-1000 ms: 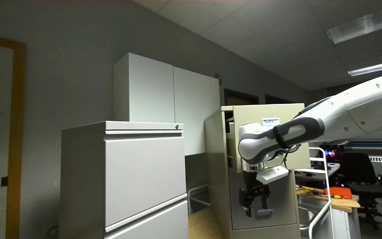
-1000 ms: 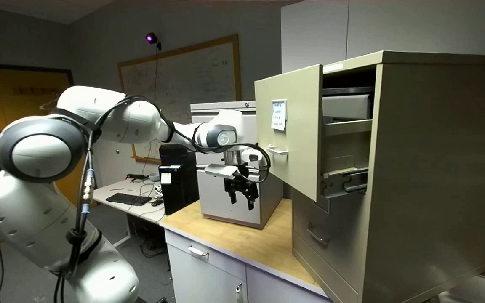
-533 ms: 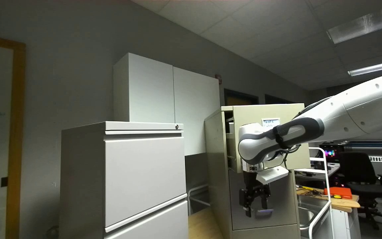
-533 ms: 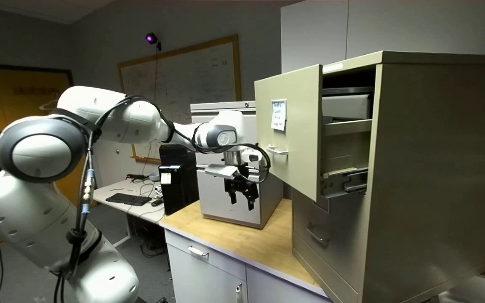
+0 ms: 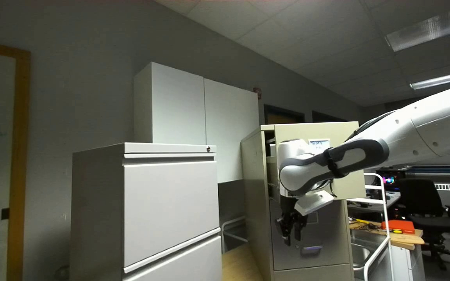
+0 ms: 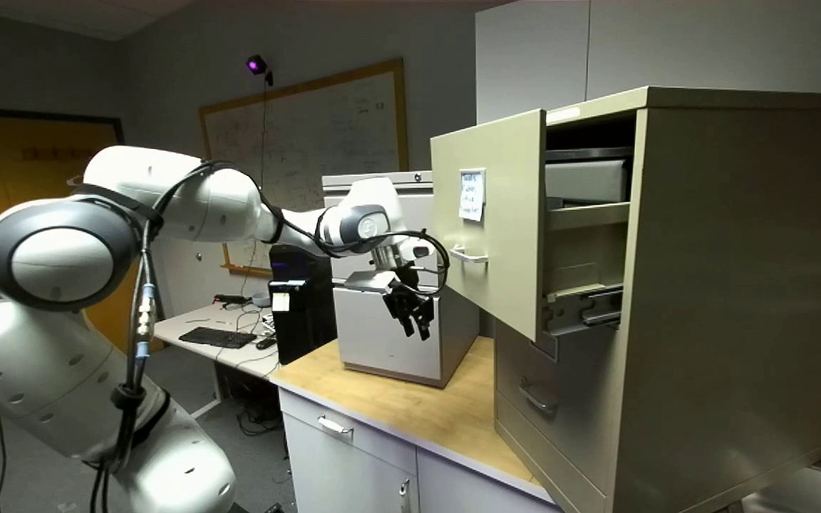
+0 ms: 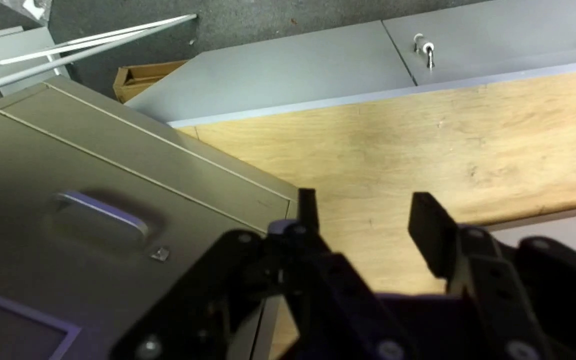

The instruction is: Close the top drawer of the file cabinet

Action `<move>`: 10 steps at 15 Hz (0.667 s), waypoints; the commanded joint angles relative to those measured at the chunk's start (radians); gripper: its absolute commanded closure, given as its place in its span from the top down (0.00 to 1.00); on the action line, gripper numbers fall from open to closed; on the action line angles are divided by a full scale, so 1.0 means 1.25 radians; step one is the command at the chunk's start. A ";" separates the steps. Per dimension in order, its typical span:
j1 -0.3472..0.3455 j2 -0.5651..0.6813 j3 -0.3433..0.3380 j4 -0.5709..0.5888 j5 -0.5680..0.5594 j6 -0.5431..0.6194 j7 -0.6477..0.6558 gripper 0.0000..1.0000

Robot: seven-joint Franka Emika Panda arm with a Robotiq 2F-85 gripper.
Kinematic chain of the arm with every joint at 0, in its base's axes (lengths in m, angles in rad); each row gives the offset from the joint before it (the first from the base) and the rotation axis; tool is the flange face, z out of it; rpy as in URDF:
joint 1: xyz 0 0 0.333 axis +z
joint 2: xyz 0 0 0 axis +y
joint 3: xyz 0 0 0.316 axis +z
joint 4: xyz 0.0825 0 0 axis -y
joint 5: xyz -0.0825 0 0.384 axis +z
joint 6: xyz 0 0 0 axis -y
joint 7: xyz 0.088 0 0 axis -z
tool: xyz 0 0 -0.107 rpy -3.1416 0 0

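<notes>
**Top drawer (image 6: 510, 228) juts out of file cabinet (image 6: 731, 285)**

The hand (image 7: 365, 210), its fingers (image 7: 308, 210) parted, hangs tilted over the wooden tabletop (image 7: 418, 150), apart from the drawer and lower than the drawer's handle (image 6: 471, 258) in an exterior view.

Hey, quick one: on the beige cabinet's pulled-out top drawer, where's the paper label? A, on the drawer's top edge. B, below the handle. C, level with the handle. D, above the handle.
D: in an exterior view, the label is on the front of the top drawer, higher than its handle.
</notes>
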 commanded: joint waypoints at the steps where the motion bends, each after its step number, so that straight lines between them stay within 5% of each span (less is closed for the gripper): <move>1: -0.003 -0.072 0.039 -0.041 -0.048 0.045 0.061 0.20; 4: -0.022 -0.124 0.070 -0.064 -0.113 0.098 0.117 0.00; 10: -0.109 -0.213 0.092 -0.084 -0.232 0.199 0.242 0.00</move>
